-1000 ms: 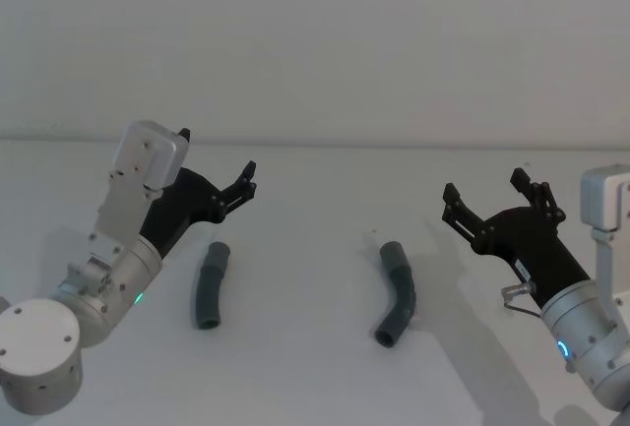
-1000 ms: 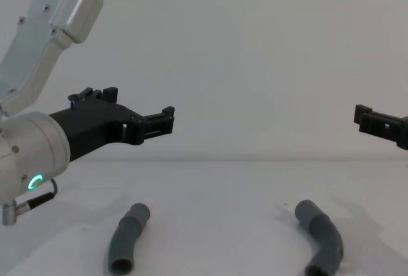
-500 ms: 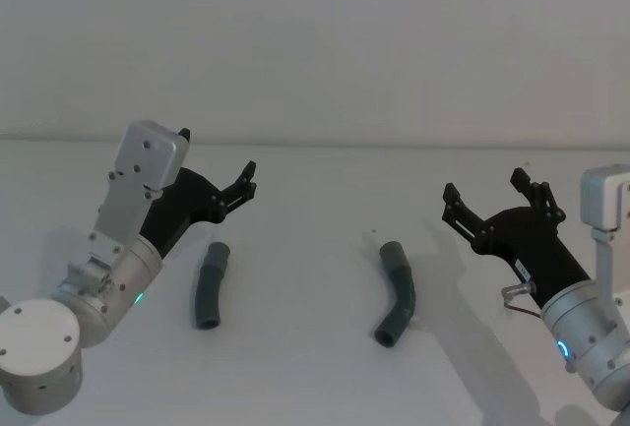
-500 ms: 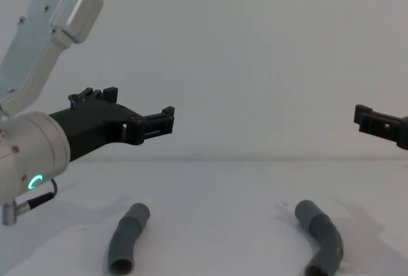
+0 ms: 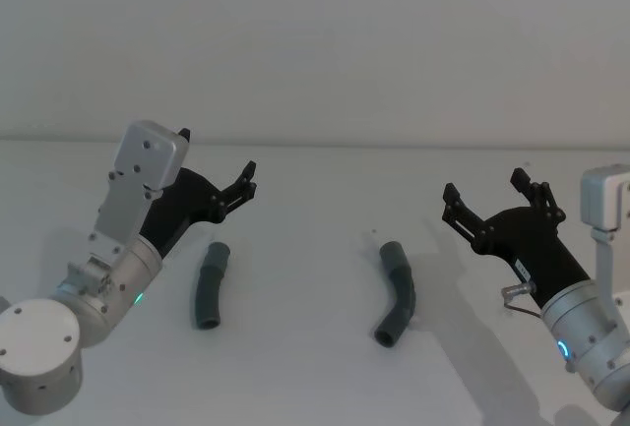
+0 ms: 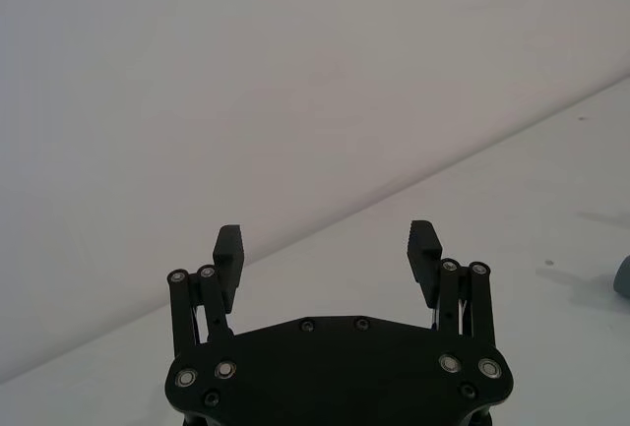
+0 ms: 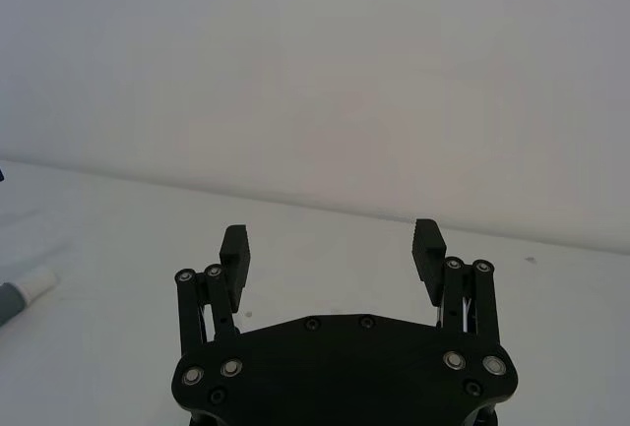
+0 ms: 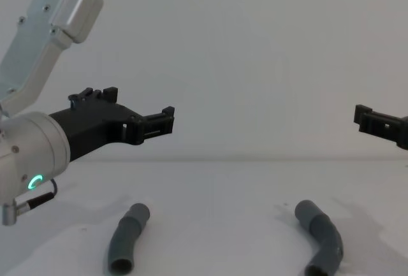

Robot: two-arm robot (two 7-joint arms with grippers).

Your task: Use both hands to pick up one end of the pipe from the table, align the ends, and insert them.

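pipe (image 5: 396, 293) lies in two pieces on the table (image 5: 295, 377): one just right of the frame's middle, the other piece (image 5: 209, 285) at lower left, well apart. left gripper (image 5: 217, 155) at middle left and right gripper (image 5: 484, 186) at middle right hang raised, jaws wide apart, holding nothing. picking up, aligning and inserting are all left to do.

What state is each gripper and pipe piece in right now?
Left gripper: open, empty, above the table.
Right gripper: open, empty, above the table.
Left pipe: lying on the table, not gripped.
Right pipe: lying on the table, not gripped, apart from the left pipe.
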